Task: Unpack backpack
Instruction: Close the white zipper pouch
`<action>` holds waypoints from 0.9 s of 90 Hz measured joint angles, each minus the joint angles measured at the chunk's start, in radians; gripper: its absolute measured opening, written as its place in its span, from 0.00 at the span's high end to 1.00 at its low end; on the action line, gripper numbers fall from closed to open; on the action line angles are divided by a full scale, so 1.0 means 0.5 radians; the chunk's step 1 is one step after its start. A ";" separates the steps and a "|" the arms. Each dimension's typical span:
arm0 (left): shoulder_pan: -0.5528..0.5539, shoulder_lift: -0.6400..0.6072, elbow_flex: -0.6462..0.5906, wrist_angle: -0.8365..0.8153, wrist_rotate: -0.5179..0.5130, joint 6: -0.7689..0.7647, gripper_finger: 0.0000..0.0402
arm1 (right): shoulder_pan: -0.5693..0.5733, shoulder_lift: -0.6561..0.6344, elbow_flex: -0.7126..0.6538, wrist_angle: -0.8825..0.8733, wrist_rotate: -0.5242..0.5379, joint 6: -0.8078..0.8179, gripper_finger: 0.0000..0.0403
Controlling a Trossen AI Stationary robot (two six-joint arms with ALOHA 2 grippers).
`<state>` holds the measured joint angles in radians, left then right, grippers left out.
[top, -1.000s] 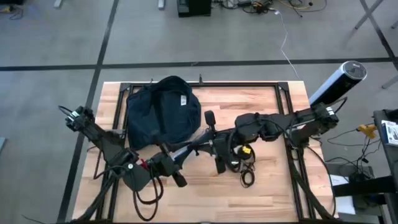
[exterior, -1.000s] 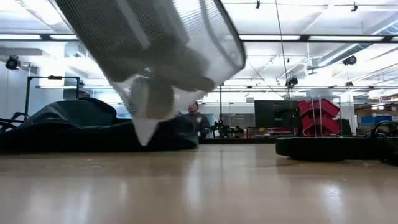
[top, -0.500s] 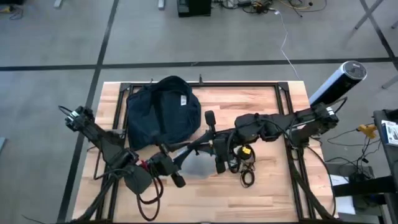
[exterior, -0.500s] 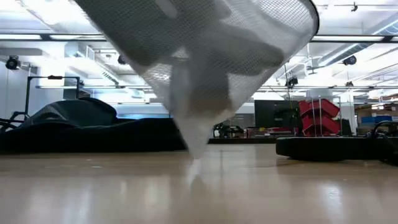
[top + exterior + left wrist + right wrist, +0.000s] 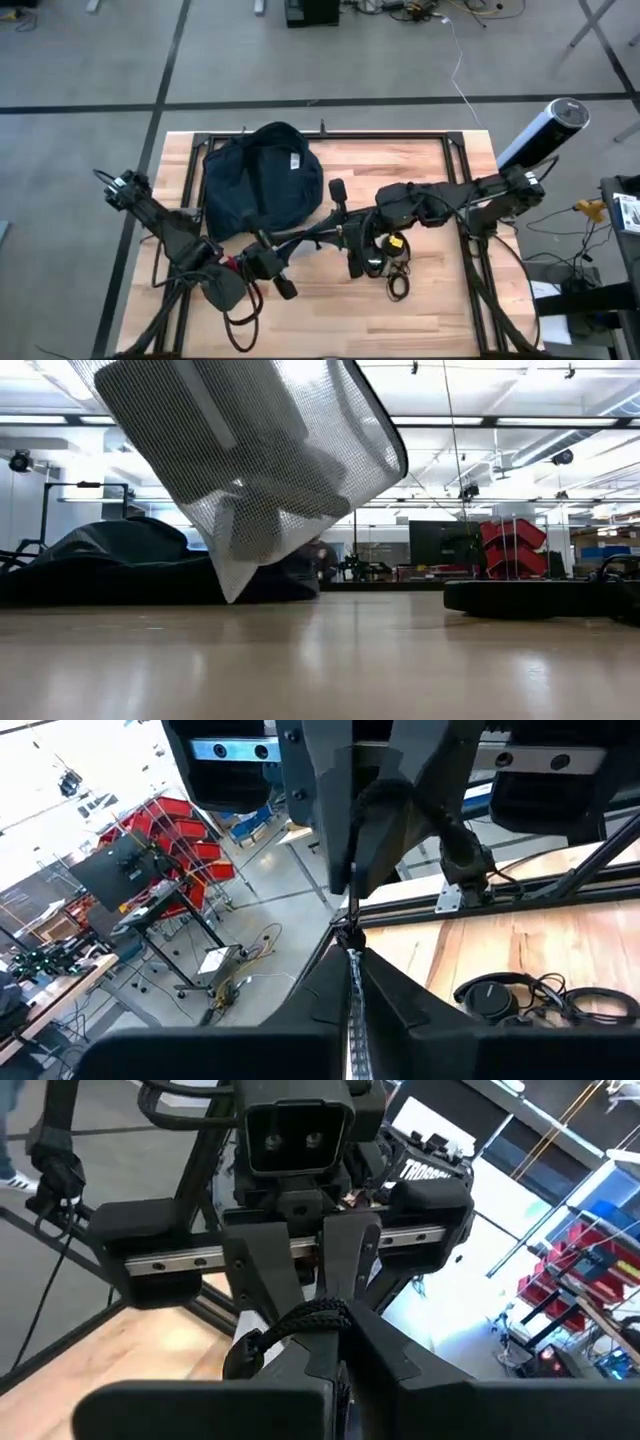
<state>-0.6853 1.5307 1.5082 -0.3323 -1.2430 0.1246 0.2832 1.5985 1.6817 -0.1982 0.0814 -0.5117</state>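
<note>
The backpack (image 5: 262,180) lies slumped at the table's far left. My left gripper (image 5: 352,945) pinches the mesh pouch (image 5: 250,460) by its thin edge; my right gripper (image 5: 335,1325), facing it mid-table, is clenched on the pouch's black cord. The pouch hangs tilted, one corner near the wood. Pulling apart could tear it or slip my grip; lowering might snag the headphones (image 5: 385,250). The table (image 5: 430,300) is pale wood; red bins (image 5: 515,545) stand beyond.

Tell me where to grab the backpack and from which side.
Probably pinch the floppy fabric at the right-hand edge of the backpack, below its white label, coming from above. It lies slumped flat with no handle showing, and that edge is nearest both arms. First set down the mesh pouch.
</note>
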 joint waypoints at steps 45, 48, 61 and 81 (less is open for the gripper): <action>-0.140 -0.019 -0.002 -0.218 -0.008 -0.209 1.00 | -0.059 -0.004 -0.160 -0.108 -0.030 0.140 1.00; -0.143 -0.019 -0.002 -0.218 -0.009 -0.210 1.00 | -0.065 -0.004 -0.173 -0.117 -0.027 0.141 1.00; -0.153 -0.048 -0.002 -0.214 -0.014 -0.214 1.00 | -0.070 -0.005 -0.195 -0.170 -0.011 0.151 1.00; -0.169 -0.098 -0.002 -0.211 -0.012 -0.214 1.00 | -0.069 -0.061 -0.218 -0.216 -0.013 0.229 1.00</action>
<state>-0.7696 1.4816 1.5074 -0.4379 -1.2490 0.0177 0.2488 1.5677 1.5728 -0.3064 0.0749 -0.3975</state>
